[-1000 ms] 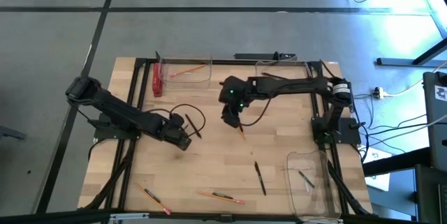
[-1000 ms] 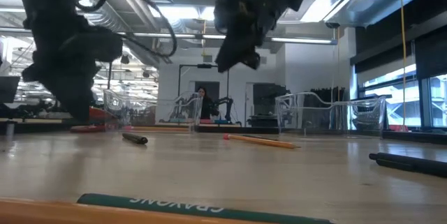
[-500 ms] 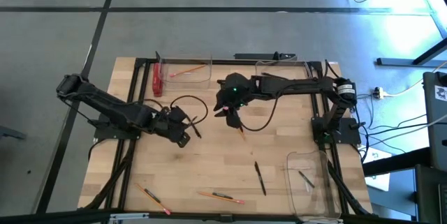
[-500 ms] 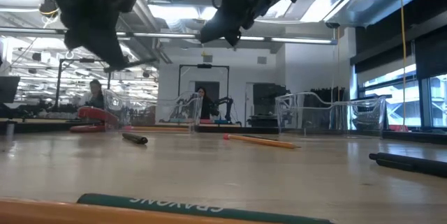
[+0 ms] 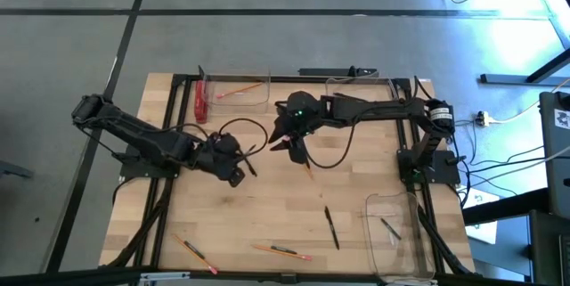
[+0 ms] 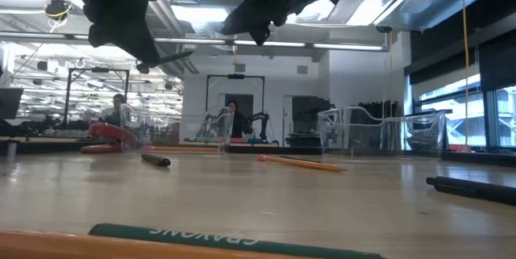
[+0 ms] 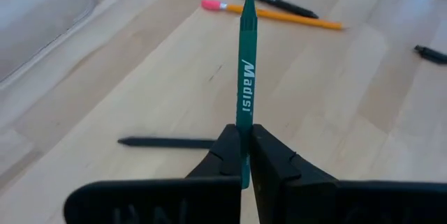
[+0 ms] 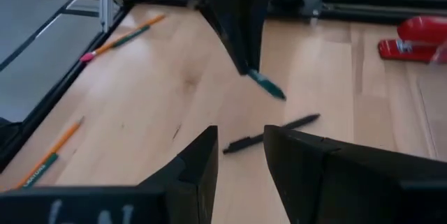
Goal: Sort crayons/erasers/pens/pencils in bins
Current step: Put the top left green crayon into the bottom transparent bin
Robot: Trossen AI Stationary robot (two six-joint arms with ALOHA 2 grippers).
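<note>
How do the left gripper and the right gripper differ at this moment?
The left gripper is shut on a slim green crayon; the right gripper is open and holds nothing. In the high view the left gripper sits left of the table's middle, while the right gripper is nearer the centre. Both are above the wooden table.

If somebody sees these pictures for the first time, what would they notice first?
Probably the left gripper, shut on a green crayon and raised above the table's left-middle. Next, the right gripper, open, hangs near the table's centre, above an orange pencil.
</note>
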